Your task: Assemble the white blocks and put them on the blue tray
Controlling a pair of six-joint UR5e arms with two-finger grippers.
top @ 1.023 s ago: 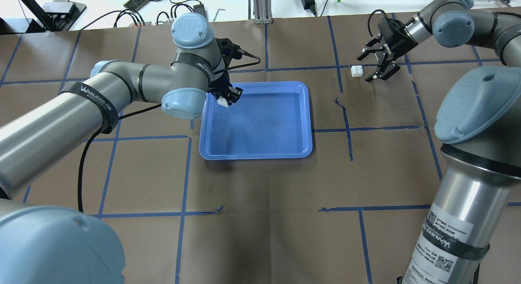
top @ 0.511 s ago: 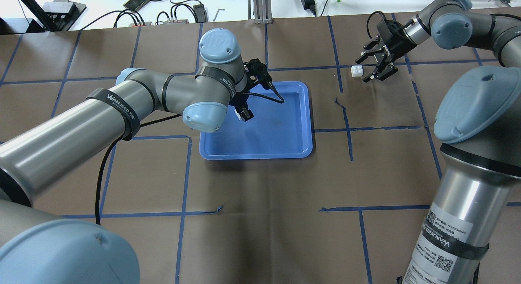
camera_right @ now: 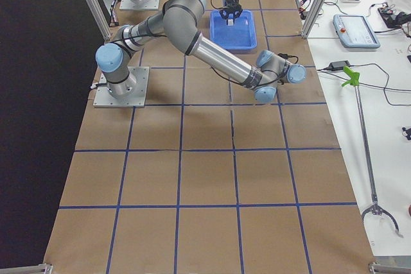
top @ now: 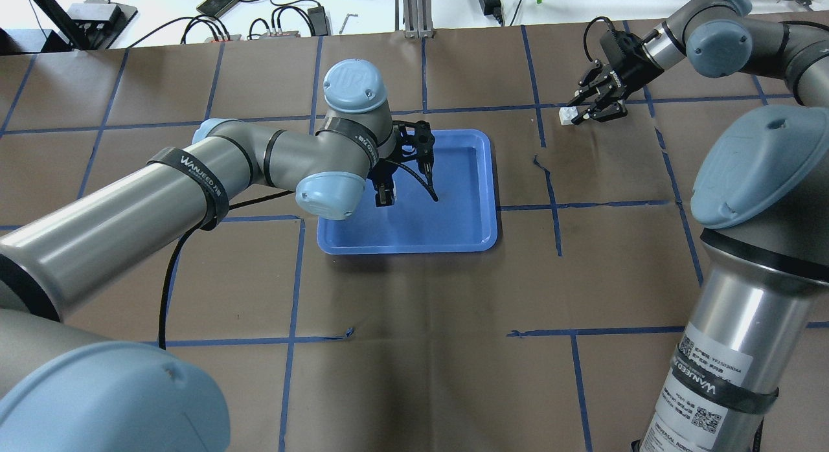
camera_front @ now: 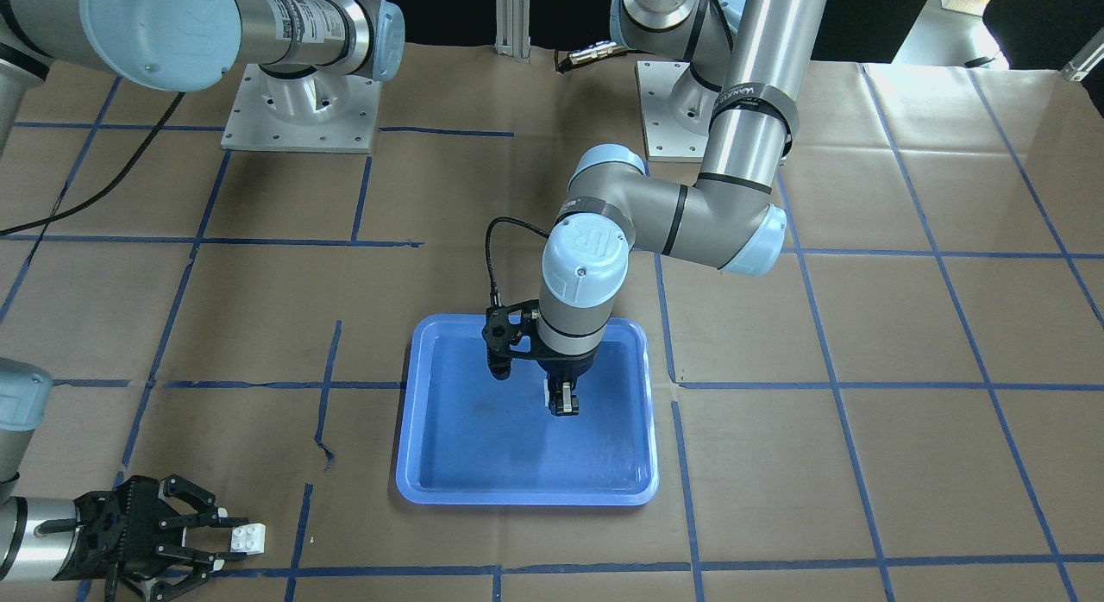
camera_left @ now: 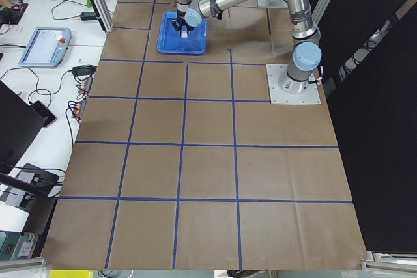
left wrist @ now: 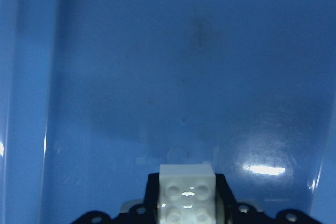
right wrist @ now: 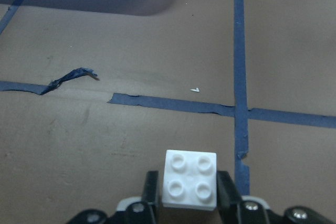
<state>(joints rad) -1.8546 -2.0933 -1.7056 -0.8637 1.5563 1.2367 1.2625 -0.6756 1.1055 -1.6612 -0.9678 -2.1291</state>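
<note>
Since a second ago, the left arm has carried its load from the far left corner of the blue tray [top: 408,248] toward the tray's middle, and the right gripper's jaws have narrowed from a wide spread.

Findings:
1. Left gripper [top: 385,198] is clamped on the first white block [left wrist: 187,190]. It hangs over the tray floor, apparently just clear of it. The studs face the wrist camera and the block sits square between the pads.
2. Right gripper [top: 578,111] is on the table [top: 414,348] well to the right of the tray, at the far side. In its wrist view the pads flank the second white block [right wrist: 189,179] and are still closing, not yet clenched on it. The block appears to rest on the paper, not yet lifted.
3. The two blocks are well apart, so assembly has not begun.

Risks, by judgement:
- The right grasp would take only the rear part of the block, so a quick lift could twist or drop it.
- Mating demands aligned studs. Any tilt in either pinch would jam the press and could push a block out of its pads.
- Both arms must meet near the tray, and a careless approach risks wrist contact or a knocked tray.
</note>
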